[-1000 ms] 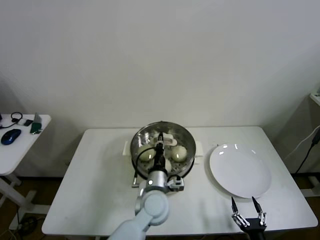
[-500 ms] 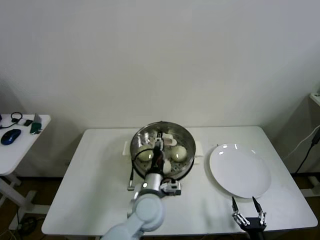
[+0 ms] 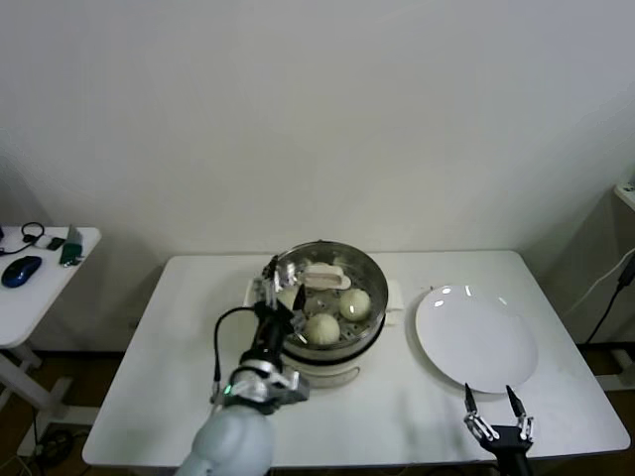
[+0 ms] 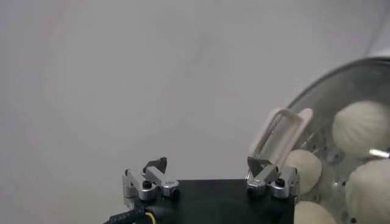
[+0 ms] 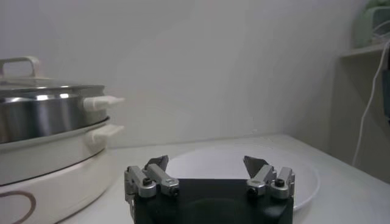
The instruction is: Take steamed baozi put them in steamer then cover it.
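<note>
Seen from the head camera, the steamer [image 3: 322,307] sits near the middle of the white table [image 3: 179,367], with the glass cover [image 3: 319,279] resting on it and its white handle [image 3: 326,277] at the centre. Through the glass, three buns [image 3: 322,328] show clearly; a fourth is mostly hidden behind the left gripper [image 3: 281,288], which hangs over the pot's left edge with its fingers spread and nothing between them. An empty white plate [image 3: 476,339] lies just right of the steamer. At the bottom edge of the picture, the right gripper [image 3: 499,416] is parked near the plate's front rim, fingers apart, its arm cut off by the frame.

From the left wrist, the left gripper [image 4: 207,171] is open and empty, the cover's handle [image 4: 280,135] just beyond one fingertip. Only a slice of the cover [image 4: 341,85] is in frame, with buns [image 4: 362,128] blurred beneath the glass.

From the right wrist, the right gripper [image 5: 207,170] is open and holds nothing. Beyond it lies the plate [image 5: 304,176], partly hidden behind the fingers, and the steamer [image 5: 49,146], cut off at the picture's edge, with the cover's rim [image 5: 42,88] on top.
</note>
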